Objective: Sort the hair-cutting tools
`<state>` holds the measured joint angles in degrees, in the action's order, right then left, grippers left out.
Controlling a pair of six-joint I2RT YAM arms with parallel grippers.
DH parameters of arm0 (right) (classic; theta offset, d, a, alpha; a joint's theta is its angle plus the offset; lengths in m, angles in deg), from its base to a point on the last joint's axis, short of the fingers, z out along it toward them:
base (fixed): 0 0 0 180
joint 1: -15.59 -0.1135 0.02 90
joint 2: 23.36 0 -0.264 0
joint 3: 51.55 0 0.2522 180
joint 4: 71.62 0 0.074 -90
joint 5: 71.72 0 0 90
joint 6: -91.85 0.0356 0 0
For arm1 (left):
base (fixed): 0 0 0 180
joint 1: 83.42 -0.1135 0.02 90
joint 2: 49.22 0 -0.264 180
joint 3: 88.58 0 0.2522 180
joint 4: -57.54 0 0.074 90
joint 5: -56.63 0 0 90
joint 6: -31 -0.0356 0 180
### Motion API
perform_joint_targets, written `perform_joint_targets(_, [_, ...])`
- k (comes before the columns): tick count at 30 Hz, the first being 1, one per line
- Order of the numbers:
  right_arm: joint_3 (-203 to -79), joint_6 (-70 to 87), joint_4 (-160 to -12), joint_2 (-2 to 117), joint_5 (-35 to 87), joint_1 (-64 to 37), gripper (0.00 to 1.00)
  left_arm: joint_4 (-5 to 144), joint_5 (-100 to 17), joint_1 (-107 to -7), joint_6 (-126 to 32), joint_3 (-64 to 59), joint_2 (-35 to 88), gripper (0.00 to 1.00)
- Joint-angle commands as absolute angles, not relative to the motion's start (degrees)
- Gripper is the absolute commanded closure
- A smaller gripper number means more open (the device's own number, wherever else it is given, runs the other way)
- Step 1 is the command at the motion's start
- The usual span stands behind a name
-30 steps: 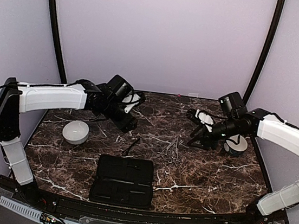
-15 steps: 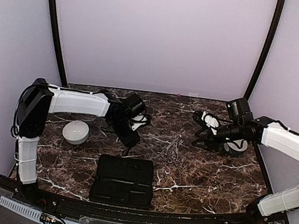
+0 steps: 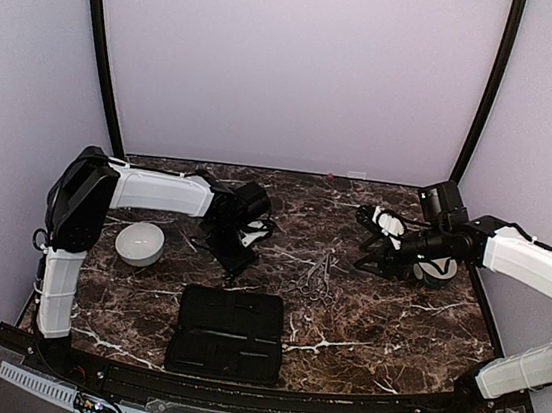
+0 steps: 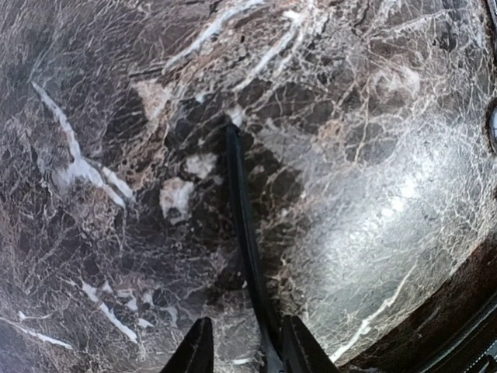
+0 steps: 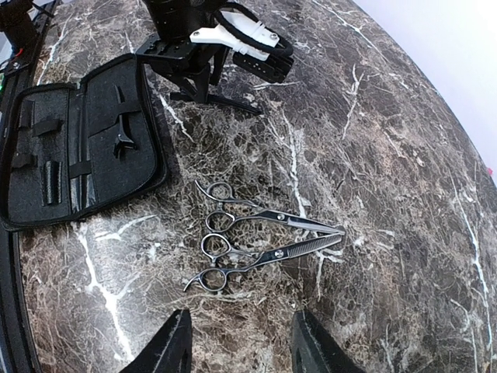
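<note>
Two slim silver ring-handled scissors (image 5: 273,216) lie side by side.

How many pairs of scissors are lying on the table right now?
2. One pair of scissors lies beside the other pair on the marble table, near the open black case. None seem hidden.

Counter (image 3: 393,322) of dark brown marble-look stone with white veins, polished smooth, with a pale sheen of glare across it. Two scissors (image 5: 264,237) of bright silver metal, shiny. A slim curved tool, black and slightly glossy, plastic-looking. An open case (image 5: 78,155) of black cloth, matt, with flat straps inside. A bowl (image 3: 139,243), white, smooth, softly glossy. Arm shells (image 3: 157,192) of smooth white plastic
</note>
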<state>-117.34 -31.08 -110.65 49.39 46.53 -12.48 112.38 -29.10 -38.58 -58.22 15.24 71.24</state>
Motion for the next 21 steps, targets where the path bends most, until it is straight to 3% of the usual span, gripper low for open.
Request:
perform_joint_targets(1, [-117.19,-32.1,-109.72,50.17,47.29,-12.43,0.56,114.5,-32.15,-39.0,-57.84,16.33,71.22,0.71])
perform_joint_targets(11, [-116.87,-32.96,-109.98,51.86,47.94,-12.51,0.56,116.03,-33.38,-39.02,-59.63,16.01,72.24,0.84])
perform_joint_targets(16, [-116.66,-32.29,-109.69,52.31,48.66,-12.51,0.56,117.63,-33.0,-39.03,-61.41,18.14,71.37,1.0])
perform_joint_targets(21, [-117.99,-25.26,-106.0,53.34,48.57,-13.6,0.57,110.03,-32.15,-39.2,-60.09,12.9,61.42,1.0])
